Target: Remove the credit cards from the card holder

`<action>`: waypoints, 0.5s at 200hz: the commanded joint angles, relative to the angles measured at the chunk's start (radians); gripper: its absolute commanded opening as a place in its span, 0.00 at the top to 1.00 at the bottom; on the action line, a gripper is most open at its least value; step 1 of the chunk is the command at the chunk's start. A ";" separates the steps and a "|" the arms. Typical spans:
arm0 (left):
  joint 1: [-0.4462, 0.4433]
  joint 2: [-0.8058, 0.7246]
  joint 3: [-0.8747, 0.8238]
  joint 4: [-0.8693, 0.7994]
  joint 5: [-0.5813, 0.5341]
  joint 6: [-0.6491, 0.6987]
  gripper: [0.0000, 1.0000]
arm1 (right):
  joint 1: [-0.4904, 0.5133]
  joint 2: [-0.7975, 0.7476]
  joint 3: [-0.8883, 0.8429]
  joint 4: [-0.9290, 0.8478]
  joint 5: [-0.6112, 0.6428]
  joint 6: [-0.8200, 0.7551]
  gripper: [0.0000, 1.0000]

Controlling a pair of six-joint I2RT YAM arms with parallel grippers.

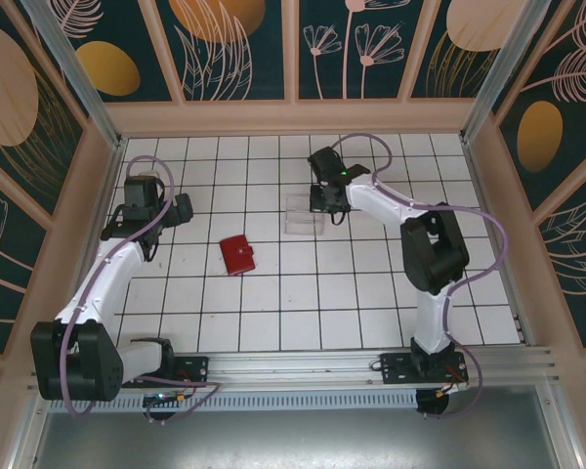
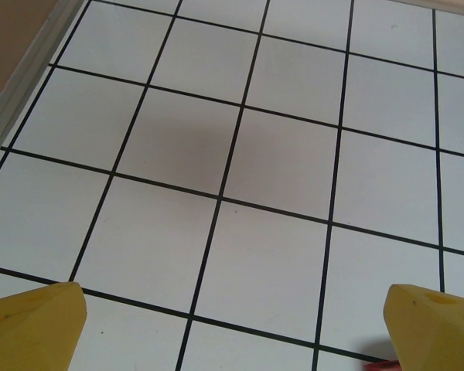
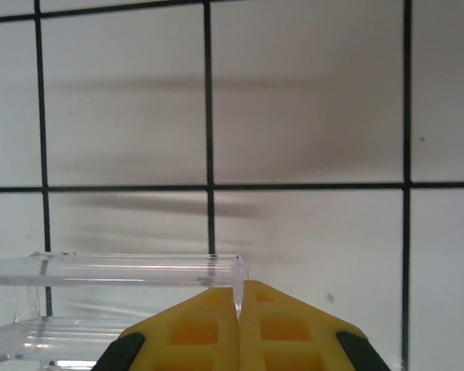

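The card holder [image 1: 238,255] lies folded shut and flat on the white worktop [image 1: 273,313]. It sits between the 2 hands and nearer the bases than either: to the near right of the left hand [image 2: 233,325] and the near left of the right hand [image 3: 239,305]. Neither hand touches it. The credit cards are, I judge, tucked inside its fold.

The left hand hangs over bare tiles with its 2 fingers spread wide and nothing between them. A sliver of red shows by its right finger, too small to name.

Farther out, the right hand's fingers are pressed together, and they hang empty above the clear tray [image 3: 139,267] at its corner.

The holder looks light and soft, so it will likely slide or flop open if pushed. A pinch across 1 edge, or on its closure tab, seems the best hold, with 1 hand pinning it open. The cards should be thin, stiff and slippery. Each wants a firm pinch on its exposed edge and a straight pull out of the pocket.
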 commanded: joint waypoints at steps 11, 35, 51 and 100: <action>-0.003 0.020 -0.005 -0.011 0.021 0.021 0.01 | 0.006 0.071 0.113 -0.100 0.030 -0.034 0.95; -0.003 0.028 -0.005 -0.014 0.026 0.022 0.01 | 0.006 0.103 0.145 -0.125 0.030 -0.049 0.95; -0.003 0.030 -0.004 -0.014 0.030 0.021 0.02 | 0.006 0.116 0.156 -0.135 0.031 -0.055 0.95; -0.003 0.040 -0.002 -0.017 0.028 0.023 0.02 | 0.006 0.135 0.171 -0.151 0.031 -0.063 0.93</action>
